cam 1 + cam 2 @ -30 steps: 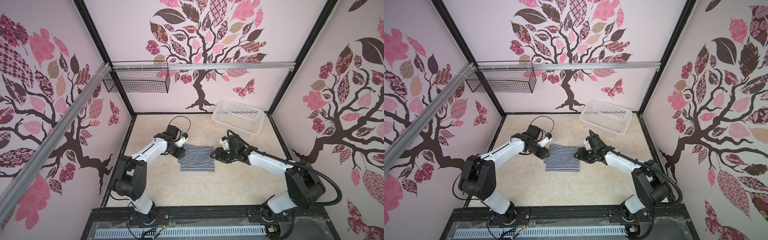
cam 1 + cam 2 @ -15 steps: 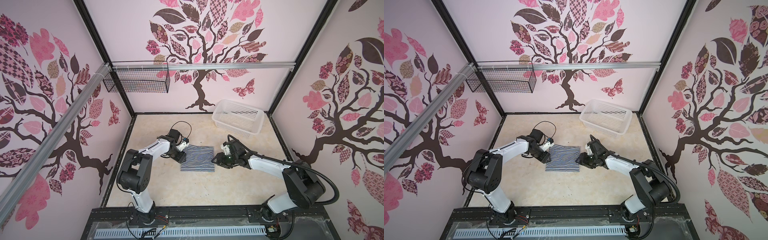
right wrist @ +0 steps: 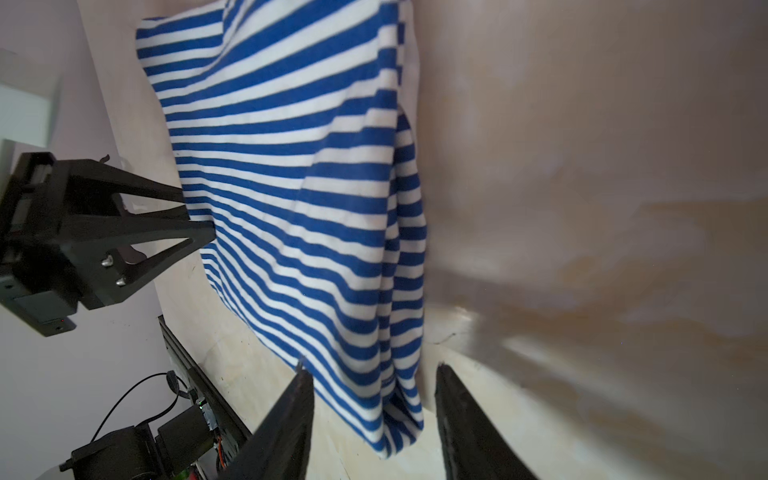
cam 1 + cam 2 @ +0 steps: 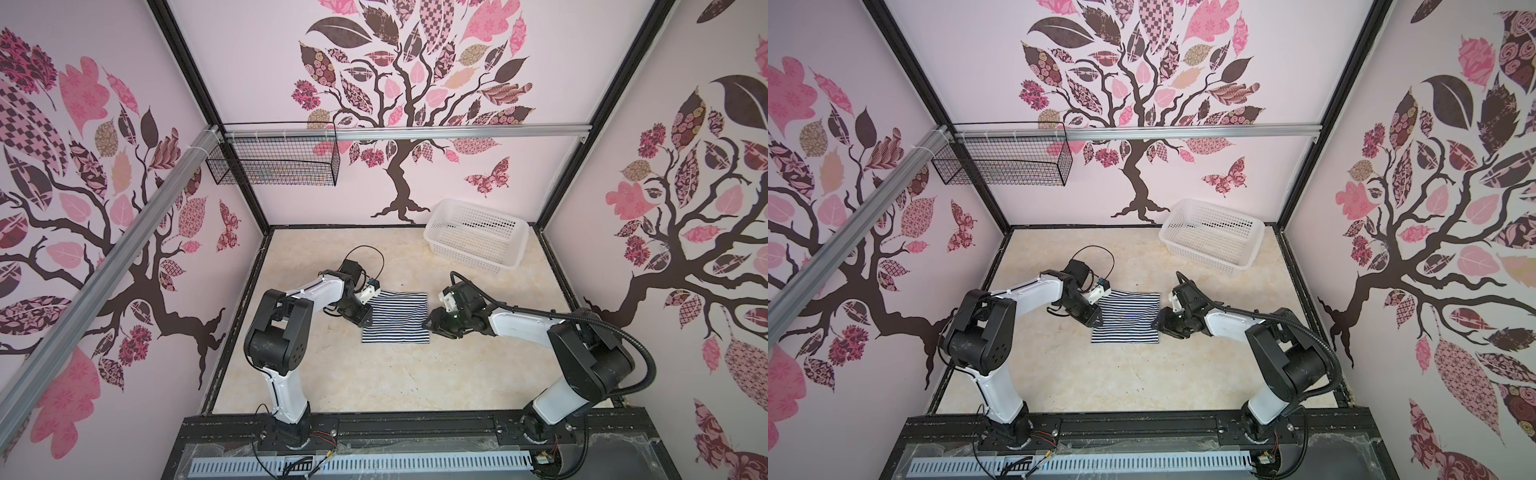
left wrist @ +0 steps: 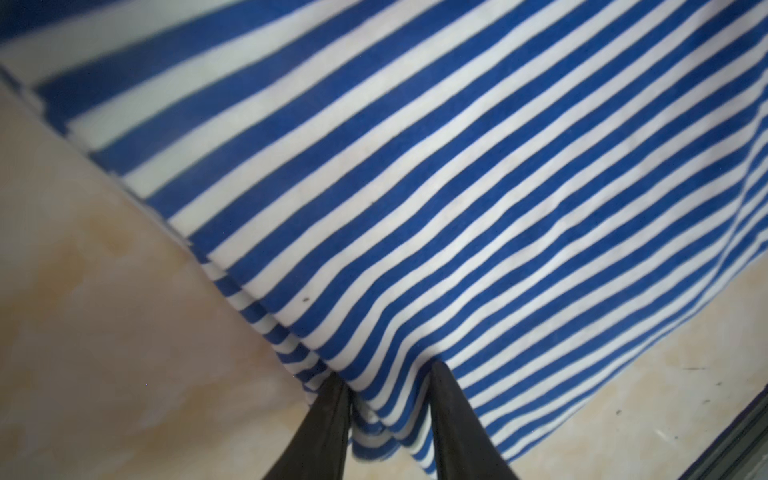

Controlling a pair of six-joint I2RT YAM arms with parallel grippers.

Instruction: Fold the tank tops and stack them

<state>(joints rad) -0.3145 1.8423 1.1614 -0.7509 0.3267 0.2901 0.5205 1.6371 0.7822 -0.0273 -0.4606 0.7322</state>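
Now the folded tank top lies at the centre of the desk (image 4: pixel 374 386). At its 9 o'clock edge the left gripper (image 5: pixel 390 376) has cloth bunched between narrow jaws; whether it clamps cannot be told. At 3 o'clock the right gripper (image 3: pixel 370 374) straddles the edge, jaws apart. A white basket (image 4: pixel 471 253) stands at 1 o'clock.

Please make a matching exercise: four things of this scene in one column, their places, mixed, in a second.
1. striped tank top
2. white basket
3. wire basket
4. right pincer

A. hanging from the metal rail
B. at the top's right edge
C. folded, in the middle of the table
D. in the table's far right corner

Pairs: 1-C, 2-D, 3-A, 4-B
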